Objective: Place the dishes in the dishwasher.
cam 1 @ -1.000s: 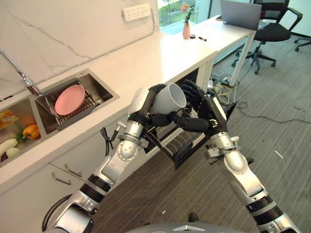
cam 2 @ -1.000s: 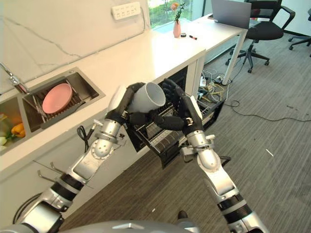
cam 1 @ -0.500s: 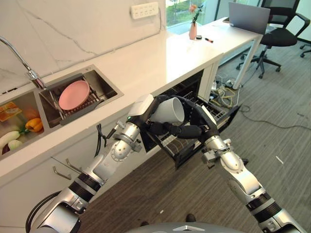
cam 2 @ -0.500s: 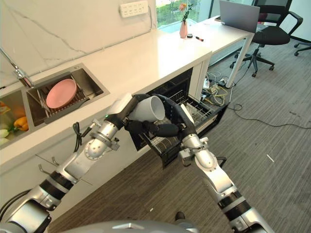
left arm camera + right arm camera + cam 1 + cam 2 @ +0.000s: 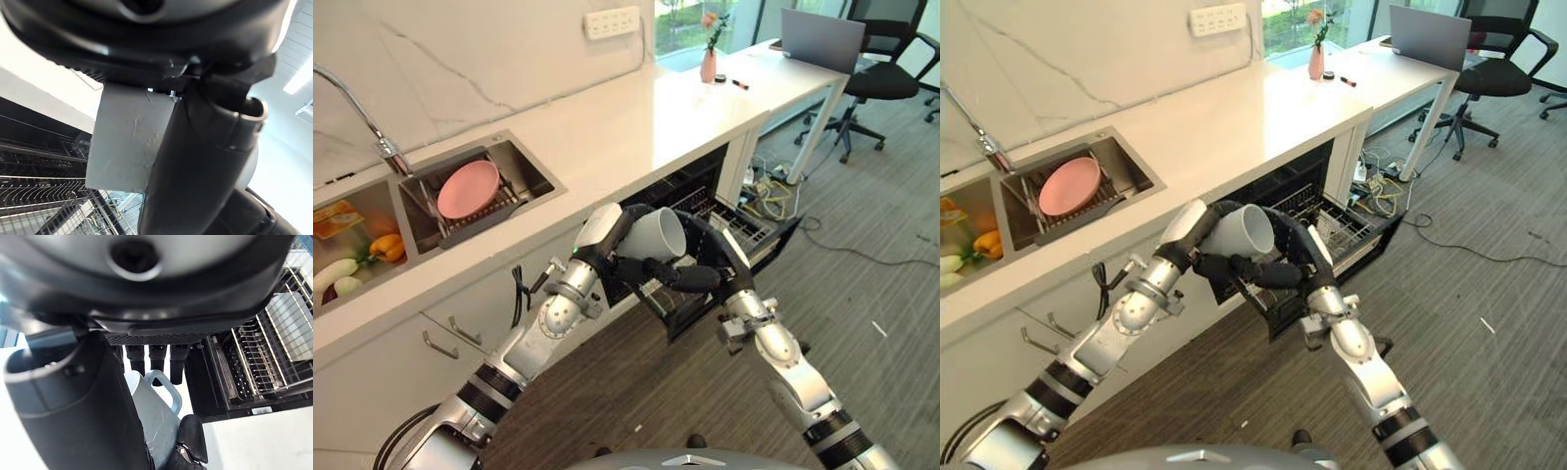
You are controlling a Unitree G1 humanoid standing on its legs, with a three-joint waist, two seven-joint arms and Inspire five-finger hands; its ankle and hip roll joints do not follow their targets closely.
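A pale grey mug [image 5: 656, 233] is held in the air between the two hands, just above the pulled-out dishwasher rack [image 5: 724, 230] that sits under the white kitchen counter [image 5: 636, 117]. The left robot hand [image 5: 612, 235] has its fingers curled round the closed base end of the mug, whose open mouth tips toward the dishwasher. The right robot hand [image 5: 700, 259] comes from the other side with its fingers wrapped against the mug's body and its thumb lying underneath; in the right wrist view the mug's loop handle [image 5: 164, 387] shows just past those fingers, so both hands grip the mug at once, which looks like a hand-over or a two-handed steadying before it goes into the rack.

The mug appears to be glazed ceramic: stiff, fairly light for two hands, smooth enough to slip against hard fingers, and likely to chip if knocked on the wire tines. The safest hold is probably around the body with the thumb opposed, or through the handle, keeping the rim clear so it can be set mouth-down among the tines.

A pink plate [image 5: 467, 189] stands in the drying rack inside the sink [image 5: 524, 162], well apart from the hands and not yet loaded
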